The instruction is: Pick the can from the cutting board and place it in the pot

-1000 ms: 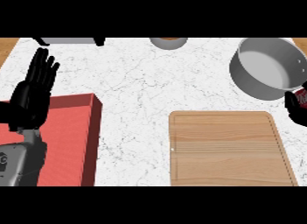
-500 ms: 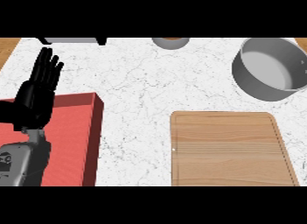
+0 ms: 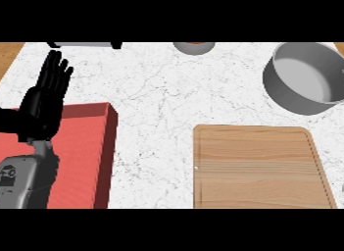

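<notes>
Marble counter bears cutting board, pot.

— What does the robot's body look like here?
— A matte black left hand with slender segmented fingers on a narrow grey wrist.
— And the arm?
— A rounded, glossy grey forearm casing with small dark markings on its shell.

We see a white marbled bench. A wooden cutting board lies by its near right corner, a grey pot at the far right corner, a red tray along the left edge, and a small round container at the far edge.
</notes>
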Tool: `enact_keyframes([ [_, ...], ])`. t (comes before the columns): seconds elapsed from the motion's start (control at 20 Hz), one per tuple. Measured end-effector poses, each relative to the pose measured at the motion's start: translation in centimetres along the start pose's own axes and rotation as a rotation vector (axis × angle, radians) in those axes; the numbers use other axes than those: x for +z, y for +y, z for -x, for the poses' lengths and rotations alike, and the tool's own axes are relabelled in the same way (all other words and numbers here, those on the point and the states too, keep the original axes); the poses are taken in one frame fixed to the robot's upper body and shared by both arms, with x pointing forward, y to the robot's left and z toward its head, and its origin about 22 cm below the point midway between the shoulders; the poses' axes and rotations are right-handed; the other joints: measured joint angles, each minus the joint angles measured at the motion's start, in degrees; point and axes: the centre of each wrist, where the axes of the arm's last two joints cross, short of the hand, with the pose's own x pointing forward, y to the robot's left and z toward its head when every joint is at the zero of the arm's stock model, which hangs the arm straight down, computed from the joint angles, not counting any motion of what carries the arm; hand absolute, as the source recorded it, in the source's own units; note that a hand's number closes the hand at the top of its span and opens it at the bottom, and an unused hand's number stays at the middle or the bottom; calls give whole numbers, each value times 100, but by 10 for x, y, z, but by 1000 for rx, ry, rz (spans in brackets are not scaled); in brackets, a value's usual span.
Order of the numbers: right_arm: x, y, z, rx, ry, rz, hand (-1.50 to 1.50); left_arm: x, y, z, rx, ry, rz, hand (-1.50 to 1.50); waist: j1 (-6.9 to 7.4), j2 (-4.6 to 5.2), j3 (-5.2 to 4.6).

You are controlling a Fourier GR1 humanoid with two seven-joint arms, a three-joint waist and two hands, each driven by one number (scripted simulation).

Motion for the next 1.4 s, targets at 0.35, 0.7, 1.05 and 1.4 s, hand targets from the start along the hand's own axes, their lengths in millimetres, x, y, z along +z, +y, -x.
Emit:
enact_keyframes([
  [0.35,0,17,16,-3,84,-126,-150,0,3,-2,6,-9,16,0,125,38,2],
  [0.7,9,35,23,-144,98,-291,-150,0,-6,-3,12,-11,27,0,166,68,14],
  [1.05,-1,33,17,-350,7,-229,-150,-1,5,2,3,-10,18,0,112,53,16],
  [1.4,-4,20,23,-611,110,-113,-150,-2,-1,-1,2,-6,16,0,83,46,15],
])
